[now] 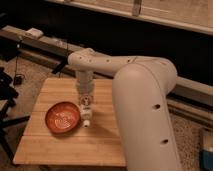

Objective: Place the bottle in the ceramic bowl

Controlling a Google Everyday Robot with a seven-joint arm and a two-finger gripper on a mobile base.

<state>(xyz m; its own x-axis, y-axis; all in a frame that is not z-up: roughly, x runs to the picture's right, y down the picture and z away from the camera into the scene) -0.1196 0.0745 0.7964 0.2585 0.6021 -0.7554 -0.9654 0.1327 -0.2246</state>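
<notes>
Your gripper [86,102] hangs just right of the bowl [62,118], and it looks like it is holding the bottle [86,118] by one end. The bottle points down beside the bowl's rim, over the table [60,150].

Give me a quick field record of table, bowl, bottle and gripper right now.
table: wooden slats
ceramic bowl: orange-red, upright on the table's left half, nothing in it
bottle: white, beside the ceramic bowl's right rim, not inside it
gripper: pointing down onto the bottle, just right of the ceramic bowl
task state: bottle not yet in ceramic bowl
</notes>
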